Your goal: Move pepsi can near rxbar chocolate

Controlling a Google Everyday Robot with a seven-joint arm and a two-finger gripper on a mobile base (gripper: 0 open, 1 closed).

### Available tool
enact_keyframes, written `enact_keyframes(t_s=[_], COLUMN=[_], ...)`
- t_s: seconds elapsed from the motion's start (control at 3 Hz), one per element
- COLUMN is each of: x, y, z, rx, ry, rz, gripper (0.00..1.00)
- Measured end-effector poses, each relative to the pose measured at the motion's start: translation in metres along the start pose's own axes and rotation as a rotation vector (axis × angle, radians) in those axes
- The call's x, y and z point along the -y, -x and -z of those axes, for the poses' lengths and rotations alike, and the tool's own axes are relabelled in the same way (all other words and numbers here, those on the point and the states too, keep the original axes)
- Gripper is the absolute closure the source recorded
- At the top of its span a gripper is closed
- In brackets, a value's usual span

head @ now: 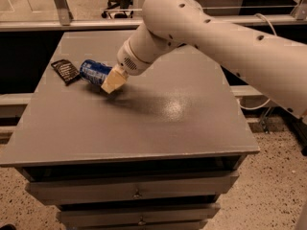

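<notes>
The pepsi can (93, 72) is blue with white lettering and lies on its side, low over the left part of the grey table (158, 123). My gripper (111, 81) is shut on the can's right end, its tan fingers (114, 80) clamped around it. The rxbar chocolate (65, 71), a small flat black wrapper, lies on the table just left of the can, a small gap between them. My white arm reaches in from the upper right.
The table is a drawer cabinet with its front edge toward the camera. A rail with glass runs behind the table's far edge (72, 25). The arm hides the table's back middle.
</notes>
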State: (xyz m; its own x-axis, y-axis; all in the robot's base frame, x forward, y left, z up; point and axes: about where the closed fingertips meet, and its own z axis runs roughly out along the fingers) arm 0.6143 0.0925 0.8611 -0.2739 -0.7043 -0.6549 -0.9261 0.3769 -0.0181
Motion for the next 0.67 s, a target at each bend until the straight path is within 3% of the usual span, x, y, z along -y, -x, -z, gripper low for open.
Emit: enact_keyframes(t_s=[0.33, 0.67], x=[-0.0094, -0.0136], y=[0.0166, 0.0184], z=[-0.0174, -0.0234], rx=[0.009, 0.005], ry=[0.031, 0.047], rz=[0.020, 0.024], gripper=[1.00, 1.00])
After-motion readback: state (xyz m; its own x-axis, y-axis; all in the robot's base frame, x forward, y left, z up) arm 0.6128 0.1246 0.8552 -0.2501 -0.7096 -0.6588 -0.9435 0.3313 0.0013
